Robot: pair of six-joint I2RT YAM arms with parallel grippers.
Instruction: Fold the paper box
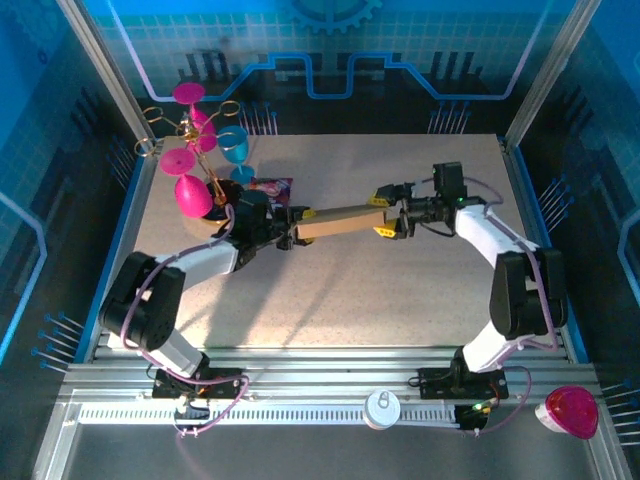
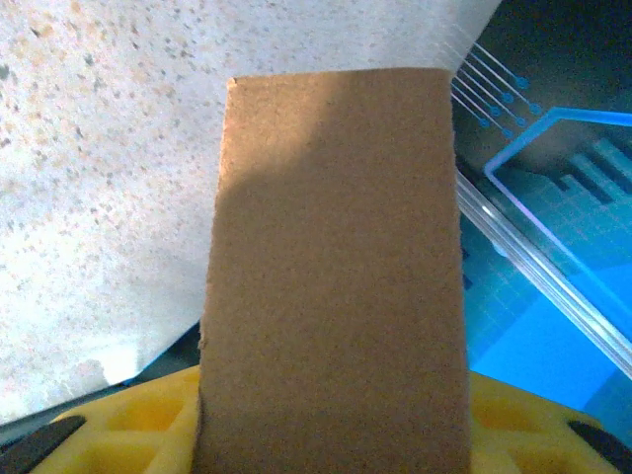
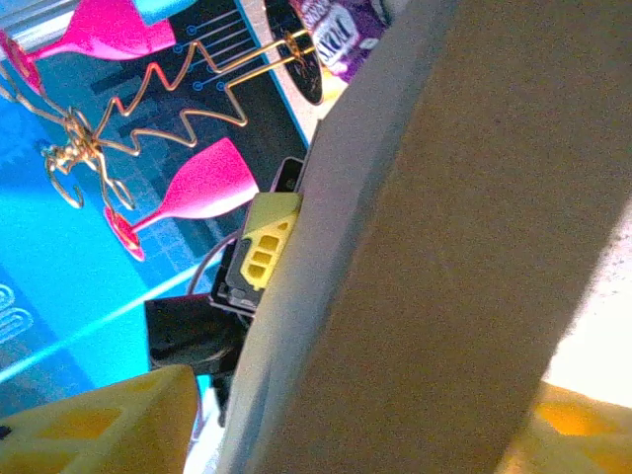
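Top external view: the left claw (image 1: 290, 237) pinches the 9 o'clock end of the paper box (image 1: 340, 222), cardboard clamped tight. The right claw (image 1: 388, 215) stands spread around the 3 o'clock end, with a gap on one side. The box spans the middle of the table (image 1: 400, 300), with a purple packet (image 1: 272, 186) at its 11 o'clock.

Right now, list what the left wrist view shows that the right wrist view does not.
Left wrist, not right wrist: the paper box with its squared far edge against a broad stretch of speckled table, plus the clear rail beyond the table's edge.
Right wrist, not left wrist: pink glasses, the gold wire rack, the purple packet, and a yellow finger of the left tool at the box's far end.
Both: the brown box up close, with that camera's own yellow fingers at the bottom.
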